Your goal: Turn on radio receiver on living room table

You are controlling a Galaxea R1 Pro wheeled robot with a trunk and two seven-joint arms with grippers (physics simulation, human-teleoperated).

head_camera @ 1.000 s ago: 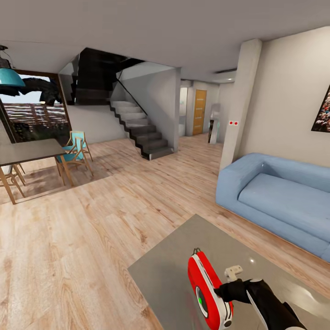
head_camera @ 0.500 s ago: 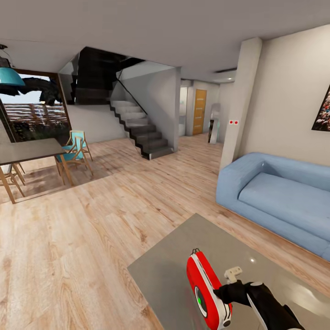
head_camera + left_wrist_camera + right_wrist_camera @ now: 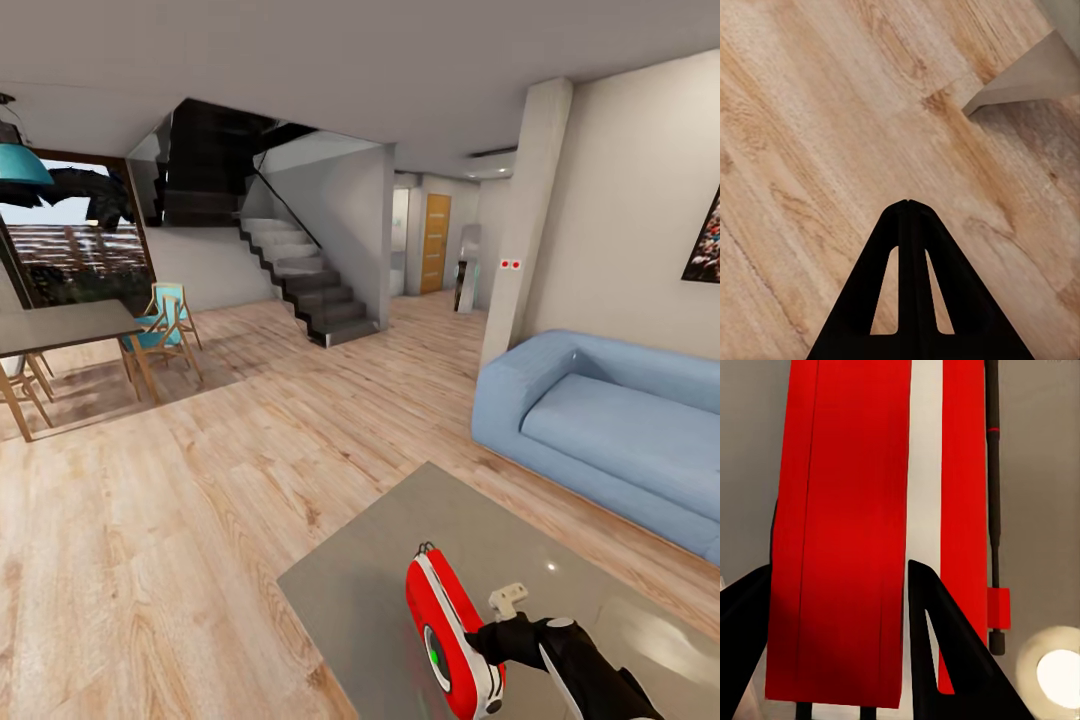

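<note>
You have one radio [image 3: 450, 640] on one low counter [image 3: 370, 580]; one blue sofa [image 3: 610, 435]; one dining table [image 3: 60, 328]; one staircase [image 3: 300, 275]; one teal lamp [image 3: 20, 165]; one framed picture [image 3: 705, 240]; two red wall switches [image 3: 510, 266].

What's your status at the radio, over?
Right gripper against the radio receiver, fingers either side of its red body, grip unconfirmed. Left gripper shut, over wood floor. Radio upright on the table. Nothing in the way.
</note>
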